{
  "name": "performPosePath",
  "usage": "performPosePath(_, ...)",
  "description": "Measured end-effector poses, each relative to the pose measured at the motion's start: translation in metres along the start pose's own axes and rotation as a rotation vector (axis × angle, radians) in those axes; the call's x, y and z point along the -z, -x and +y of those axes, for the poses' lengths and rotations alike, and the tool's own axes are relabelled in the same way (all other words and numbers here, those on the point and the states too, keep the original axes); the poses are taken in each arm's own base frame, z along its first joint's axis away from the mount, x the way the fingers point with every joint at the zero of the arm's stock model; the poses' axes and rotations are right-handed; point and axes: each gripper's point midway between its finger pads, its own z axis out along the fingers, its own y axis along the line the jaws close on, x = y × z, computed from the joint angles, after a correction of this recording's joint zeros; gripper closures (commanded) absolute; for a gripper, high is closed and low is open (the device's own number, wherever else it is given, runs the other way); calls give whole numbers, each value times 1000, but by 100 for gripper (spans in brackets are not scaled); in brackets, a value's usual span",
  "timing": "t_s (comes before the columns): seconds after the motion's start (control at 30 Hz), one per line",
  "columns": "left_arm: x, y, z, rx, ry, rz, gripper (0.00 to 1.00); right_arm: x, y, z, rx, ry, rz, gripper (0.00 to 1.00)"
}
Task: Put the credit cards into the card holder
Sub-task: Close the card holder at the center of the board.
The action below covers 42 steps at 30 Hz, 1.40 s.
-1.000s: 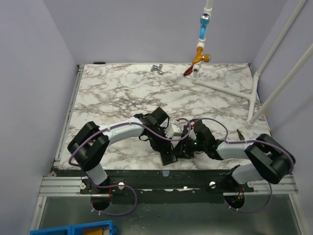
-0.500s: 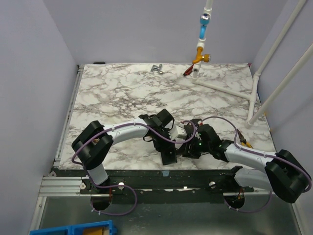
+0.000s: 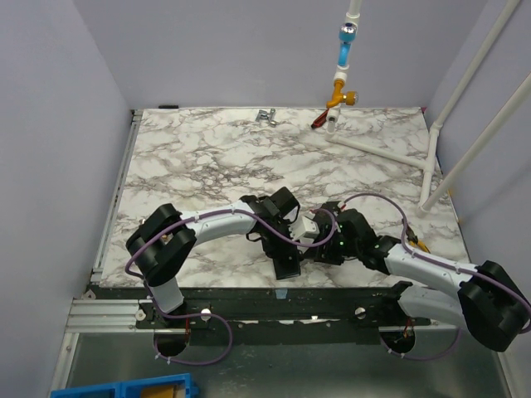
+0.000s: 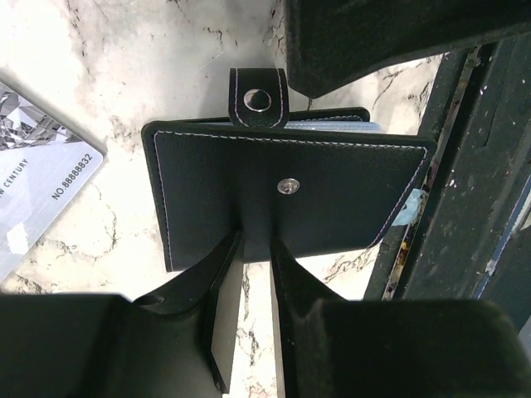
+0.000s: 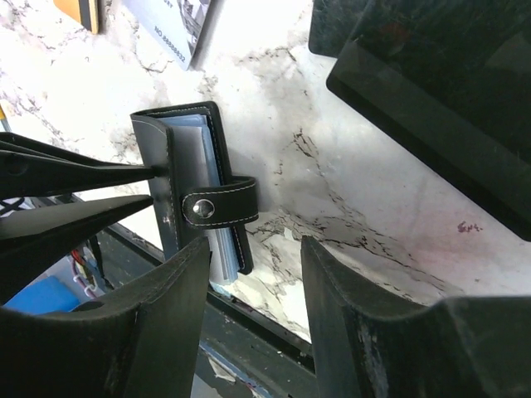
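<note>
My left gripper (image 4: 253, 245) is down at the card holder (image 4: 332, 195). The holder lies on the marble table (image 3: 207, 157), right at its near edge beside the dark rail (image 4: 465, 215). My left fingers (image 4: 199, 290) are drawn close, with only a thin slit of marble showing between them. Their tips rest at the holder's edge on the side away from the clasp. Whether they actually nip the leather I cannot tell (from my right wrist they look like two wedges meeting at that same edge).

The clasp tab (image 4: 259, 87) sticks out past the opposite edge, unfastened, its snap apart from the stud (image 4: 288, 187) on the cover. From my right wrist, bluish-grey lining (image 5: 195, 162) shows along the holder's open side, under the tab.

My right gripper (image 5: 254, 249) is about half open with nothing between its right fingers (image 5: 166, 323). The tab end of the holder sits just ahead of that gap.

The grey-blue card (image 4: 41, 166) lies flat on the marble near the holder, not touching it. Only a corner of the gold-tan card (image 5: 79, 10) shows, beside the grey one. Neither card is in the holder.
</note>
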Motion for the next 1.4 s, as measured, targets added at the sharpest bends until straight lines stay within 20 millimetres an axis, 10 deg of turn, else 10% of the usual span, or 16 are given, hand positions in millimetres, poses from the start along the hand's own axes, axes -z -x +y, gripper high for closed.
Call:
performPosePath(0.53, 4, -2, 1, -29, 10, 8, 80, -10, -9, 7, 149, 6, -15, 36)
performPosePath(1.4, 13, -2, 7, -102, 47, 10, 80, 4, 40, -5, 54, -33, -407, 56)
